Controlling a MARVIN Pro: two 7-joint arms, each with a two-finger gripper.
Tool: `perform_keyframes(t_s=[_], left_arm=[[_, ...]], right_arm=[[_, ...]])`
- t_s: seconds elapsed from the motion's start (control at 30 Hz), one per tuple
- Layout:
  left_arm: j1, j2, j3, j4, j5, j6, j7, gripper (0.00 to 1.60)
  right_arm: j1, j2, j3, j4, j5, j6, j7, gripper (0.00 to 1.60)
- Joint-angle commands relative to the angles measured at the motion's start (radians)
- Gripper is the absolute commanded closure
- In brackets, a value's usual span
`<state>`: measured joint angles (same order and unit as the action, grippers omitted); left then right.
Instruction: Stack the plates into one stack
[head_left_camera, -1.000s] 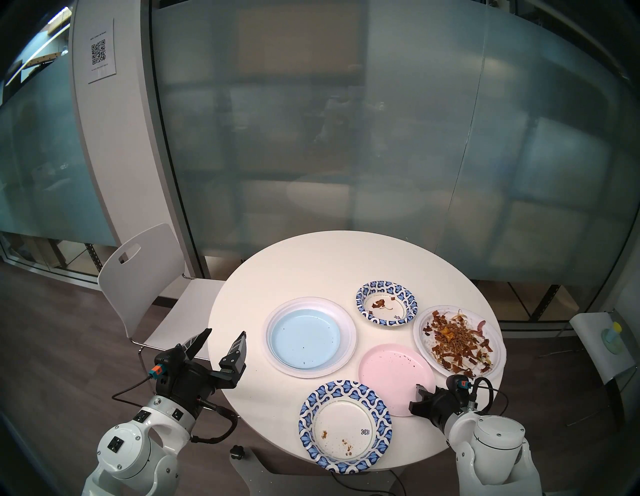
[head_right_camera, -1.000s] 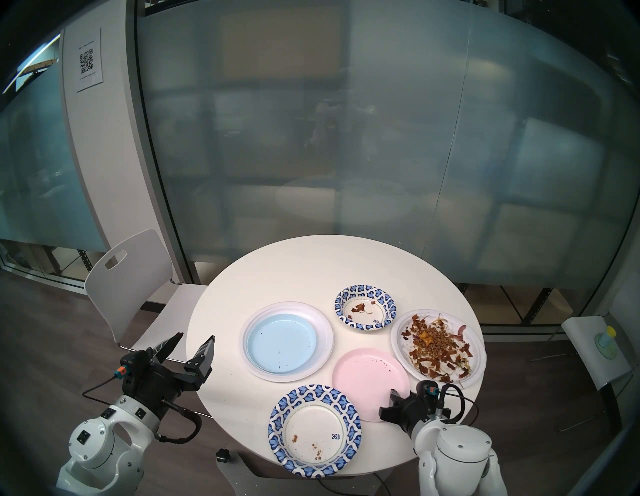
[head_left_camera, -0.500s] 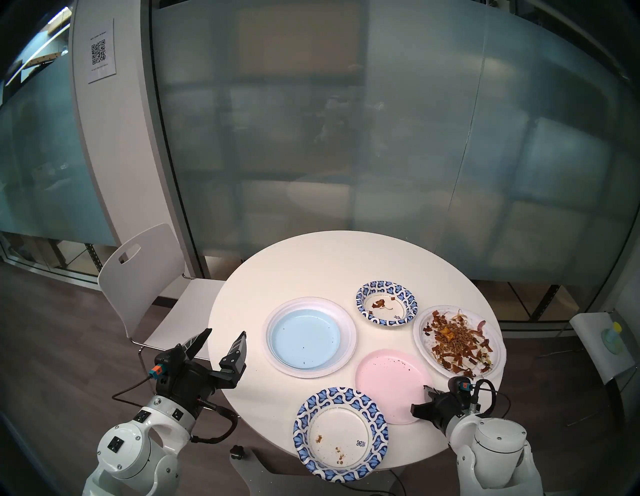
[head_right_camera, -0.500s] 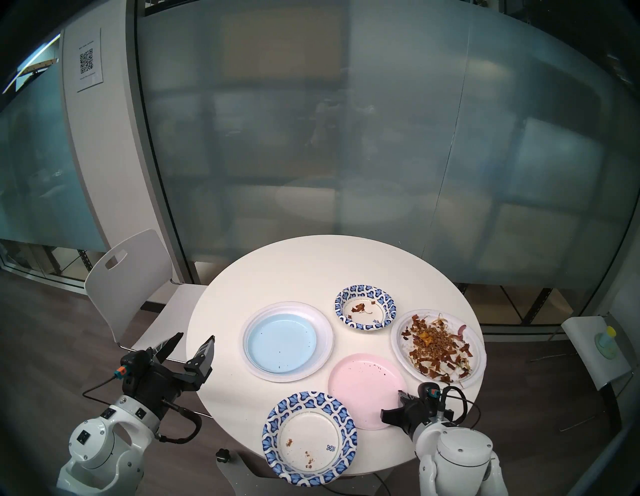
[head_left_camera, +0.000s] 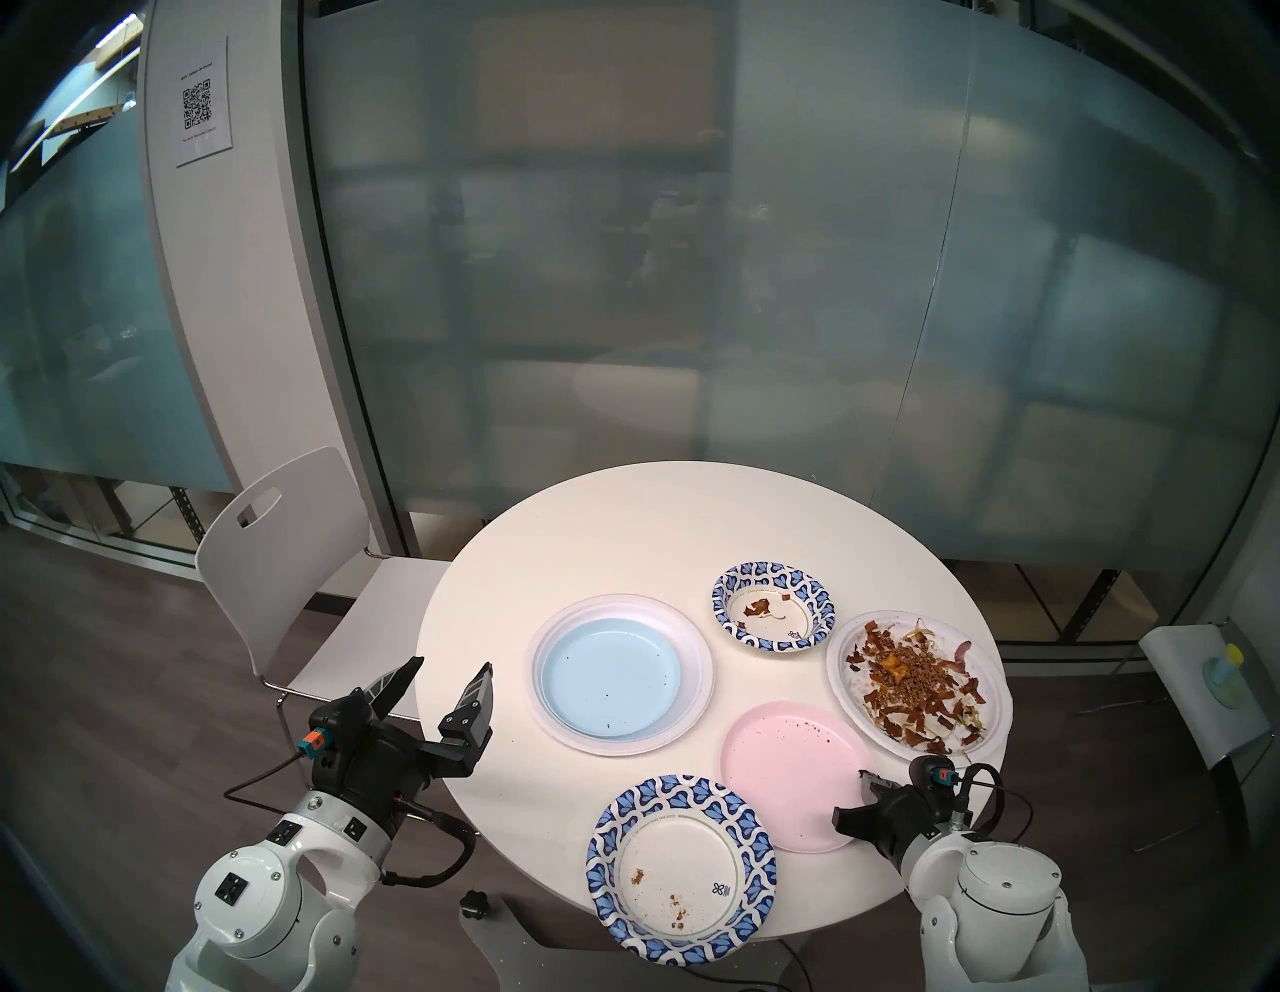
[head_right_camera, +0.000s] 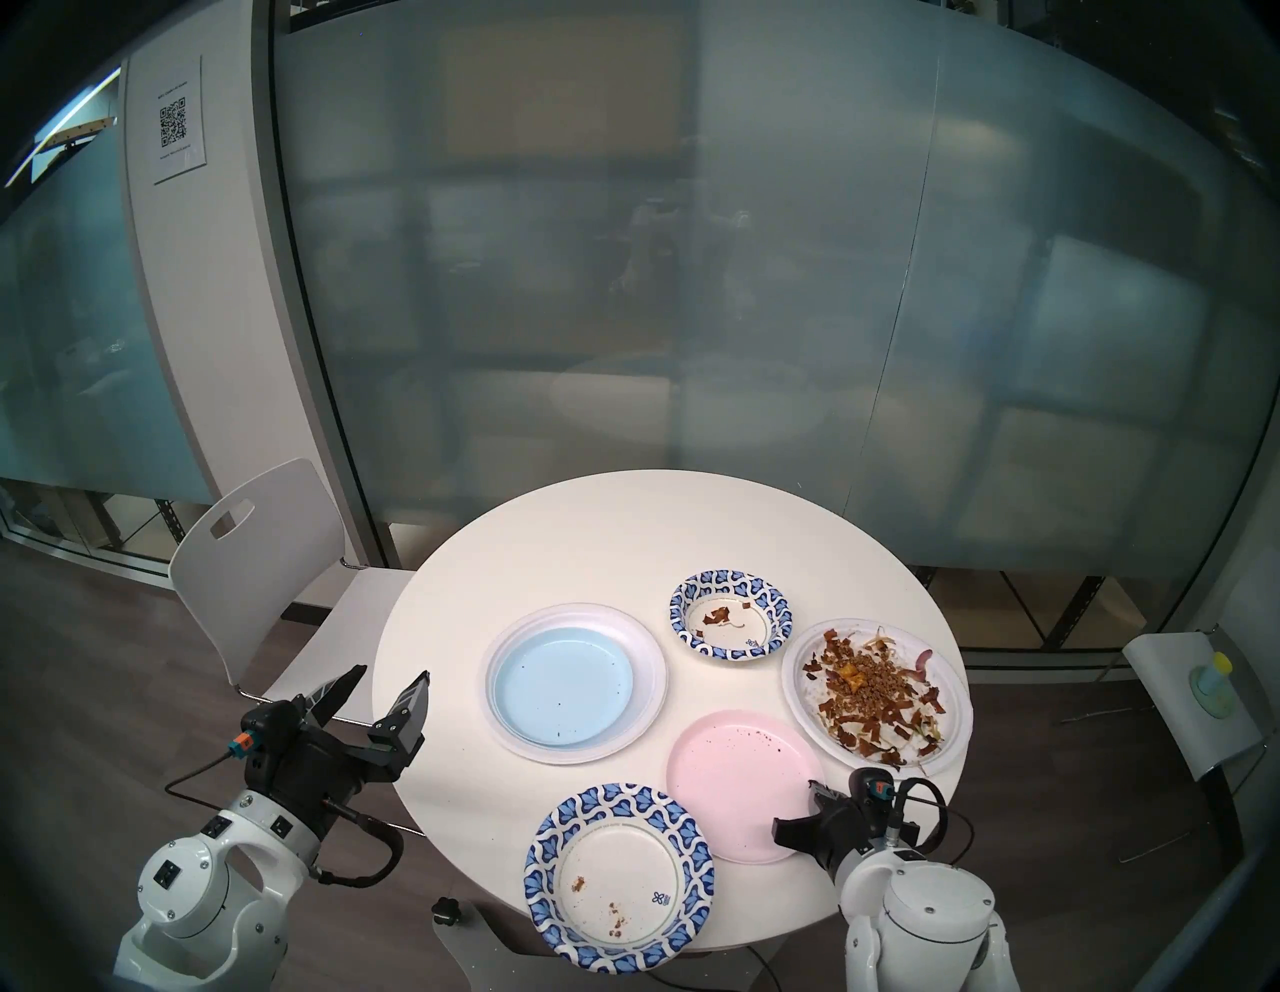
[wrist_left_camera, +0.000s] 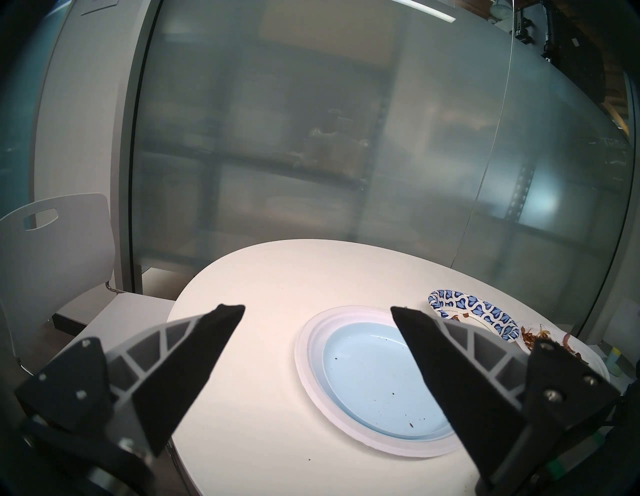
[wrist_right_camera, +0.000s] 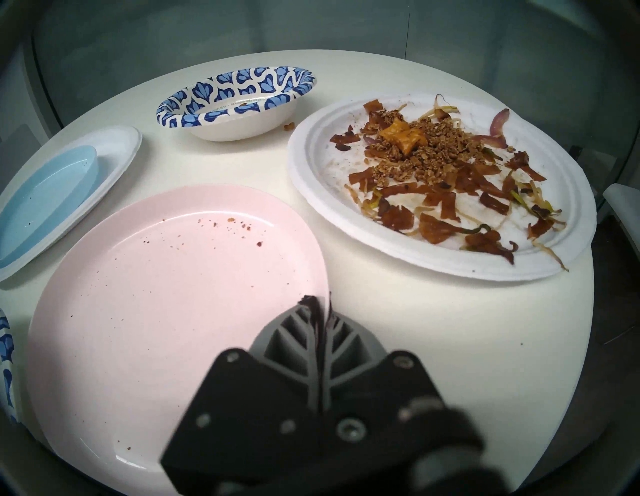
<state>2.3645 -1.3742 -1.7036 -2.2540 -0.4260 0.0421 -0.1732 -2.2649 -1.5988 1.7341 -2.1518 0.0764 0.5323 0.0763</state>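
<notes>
Round white table (head_left_camera: 623, 526) carries all six plates, spread out, so stacking has barely begun. Biggest items: white foam plate w/ food scraps (head_left_camera: 921, 682) at far right, and the other white foam plate (head_left_camera: 682, 675) mid-table w/ the pale blue plate (head_left_camera: 609, 675) already nested inside — I read that pair as the stack's base, wide one underneath for stability. Patterned paper plate (head_left_camera: 682, 869) sits nearest me, overhanging the table edge a bit. Pink plate (head_left_camera: 789, 769) lies btwn it and the scraps plate, near rim inside the table edge toward my R arm. Small patterned bowl (head_left_camera: 772, 606) at the back.

R gripper (wrist_right_camera: 318, 304) is clamped tight on the pink plate's near-right rim — jaws together, rim pinched btwn them; an edge grip bc a flat plate offers nothing else. L gripper (head_left_camera: 450, 672) hangs spread wide at the table's left edge, holding nothing, prob parked clear. Next, I'd guess: lift pink onto blue.
</notes>
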Motion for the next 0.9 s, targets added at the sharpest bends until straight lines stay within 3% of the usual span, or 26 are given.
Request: perform_keyframes(t_s=[0.0, 0.87], left_arm=[[-0.002, -0.001, 0.001, -0.021, -0.002, 0.001, 0.0, 0.0], [-0.004, -0.012, -0.003, -0.02, 0.004, 0.005, -0.009, 0.0]], right_arm=[[0.003, -0.028, 0.005, -0.033, 0.03, -0.049, 0.005, 1.6], [-0.035, -0.1, 0.067, -0.134, 0.141, -0.104, 0.04, 1.6]])
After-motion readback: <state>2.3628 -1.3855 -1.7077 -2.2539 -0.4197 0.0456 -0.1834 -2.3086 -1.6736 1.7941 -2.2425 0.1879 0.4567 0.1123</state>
